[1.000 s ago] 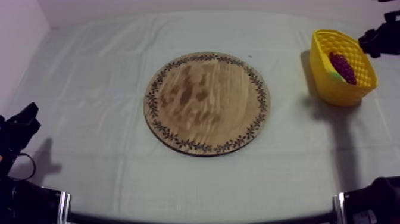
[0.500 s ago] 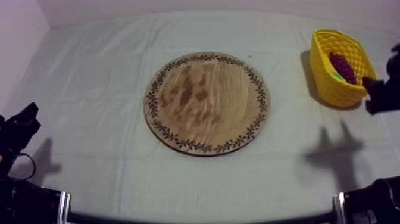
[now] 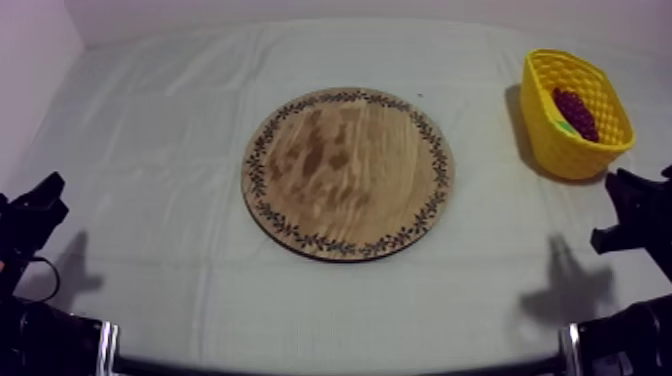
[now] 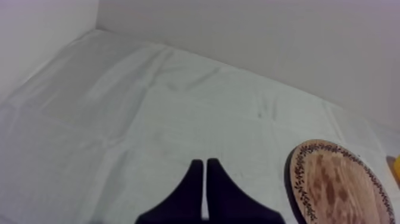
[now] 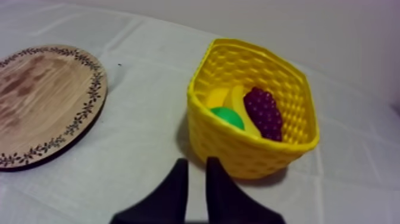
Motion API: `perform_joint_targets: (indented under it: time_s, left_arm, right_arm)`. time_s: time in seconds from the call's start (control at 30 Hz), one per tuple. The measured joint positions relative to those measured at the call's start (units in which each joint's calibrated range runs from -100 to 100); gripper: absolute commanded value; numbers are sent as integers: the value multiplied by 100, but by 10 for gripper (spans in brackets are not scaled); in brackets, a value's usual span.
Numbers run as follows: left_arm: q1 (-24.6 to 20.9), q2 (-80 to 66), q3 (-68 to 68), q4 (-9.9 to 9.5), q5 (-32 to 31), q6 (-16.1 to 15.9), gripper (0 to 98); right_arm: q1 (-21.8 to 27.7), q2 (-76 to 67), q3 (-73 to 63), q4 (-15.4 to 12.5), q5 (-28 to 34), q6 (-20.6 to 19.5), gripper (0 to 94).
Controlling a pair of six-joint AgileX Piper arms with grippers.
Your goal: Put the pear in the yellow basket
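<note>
Our left gripper (image 3: 40,200) sits low at the left edge of the cloth (image 3: 150,130), well apart from the board (image 3: 348,172). In its wrist view its fingers (image 4: 191,184) lie pressed together in a narrow wedge with nothing between them, over the cloth, with the board off to one side. The board lies at the middle of the cloth. Farther right, the basket (image 3: 560,150) stands near the far right corner. The pear (image 5: 228,117) lies inside it, a green shape against the near wall. It touches the banana (image 5: 238,102), and the grapes (image 5: 262,112) lie beside that. Our right gripper (image 3: 620,210) hangs just in front of the basket, apart from it. Its two fingers stand a little apart and hold nothing.
</note>
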Motion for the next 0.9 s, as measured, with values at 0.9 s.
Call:
perform_joint_targets:
  time_s: [0.9]
  left_arm:
    - [0, 0, 0, 0, 0, 0, 1]
  right_arm:
    - [-31, -161, 14, -105, 280, 19, 6]
